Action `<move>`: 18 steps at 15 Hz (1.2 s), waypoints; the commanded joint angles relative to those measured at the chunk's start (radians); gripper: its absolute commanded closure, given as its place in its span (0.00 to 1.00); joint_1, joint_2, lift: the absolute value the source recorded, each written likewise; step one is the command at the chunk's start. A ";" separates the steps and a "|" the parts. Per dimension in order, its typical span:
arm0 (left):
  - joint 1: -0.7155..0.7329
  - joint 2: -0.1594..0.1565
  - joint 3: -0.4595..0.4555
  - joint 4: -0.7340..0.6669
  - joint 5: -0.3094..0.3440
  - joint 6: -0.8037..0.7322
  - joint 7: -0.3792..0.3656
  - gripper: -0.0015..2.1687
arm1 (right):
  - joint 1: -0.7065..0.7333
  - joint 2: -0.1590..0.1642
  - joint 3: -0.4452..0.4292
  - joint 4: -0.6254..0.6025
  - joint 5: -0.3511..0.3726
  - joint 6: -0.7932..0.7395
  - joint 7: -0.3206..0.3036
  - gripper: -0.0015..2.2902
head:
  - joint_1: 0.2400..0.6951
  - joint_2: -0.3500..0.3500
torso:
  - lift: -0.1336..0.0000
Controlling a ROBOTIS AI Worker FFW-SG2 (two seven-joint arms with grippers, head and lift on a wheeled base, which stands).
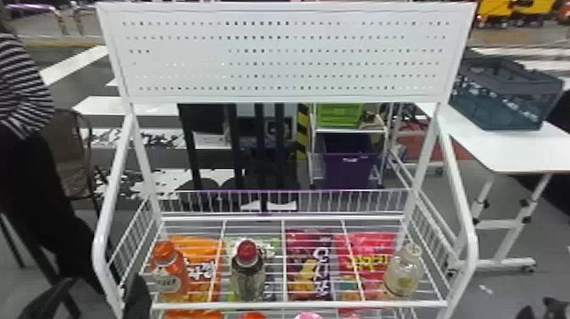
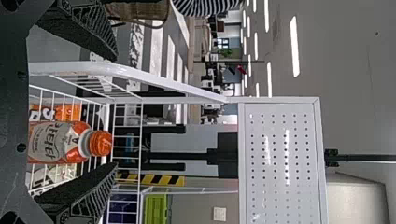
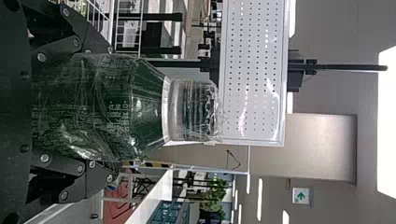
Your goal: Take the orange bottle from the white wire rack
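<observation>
- Orange bottle [image 1: 171,275], upright on the top shelf of the white wire rack [image 1: 297,304], at its left end and near the front bar. I'd guess it was put up front to be easy to pick.
- The left gripper [image 2: 116,111] has its fingers spread, with the bottle lined up in the gap and showing closer to the right-hand finger. They pinch nothing; the opening, I reckon, is there to let the body in without a knock.
- Over on the other arm, the right gripper [image 3: 111,113] pinches a dark green bottle [image 3: 107,109] by its body, cap upward, likely so that it neither tips nor slips. From here it looks like no part of this job.
- The orange snack bag [image 1: 203,254] lies just beyond the bottle, on the far side. A push too deep might crumple it.
- The red-capped bottle [image 1: 248,275] stands apart at mid-shelf, leaving the right-hand finger some room.
- To me it's still the approach: centre on the bottle, close on the body, then lift straight up before drawing back over the front bar.
</observation>
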 commanded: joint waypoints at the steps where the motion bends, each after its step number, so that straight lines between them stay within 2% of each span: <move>1: -0.005 0.000 0.000 0.001 0.002 0.003 0.000 0.04 | 0.000 0.001 0.000 -0.001 0.000 -0.003 0.000 0.40 | 0.57 0.50 | 1.00; 12: -0.016 0.000 -0.012 0.021 0.000 0.021 0.000 0.04 | 0.006 0.001 -0.003 -0.001 -0.005 -0.012 0.000 0.40 | 0.57 0.50 | 1.00; 14: -0.032 -0.001 -0.044 0.084 -0.003 -0.015 0.000 0.04 | 0.006 0.001 -0.001 0.005 -0.005 -0.012 0.000 0.40 | 0.57 0.50 | 1.00; 18: -0.111 0.000 -0.129 0.347 -0.009 -0.295 -0.015 0.04 | 0.004 0.001 -0.003 0.005 -0.005 -0.012 0.000 0.40 | 0.57 0.50 | 1.00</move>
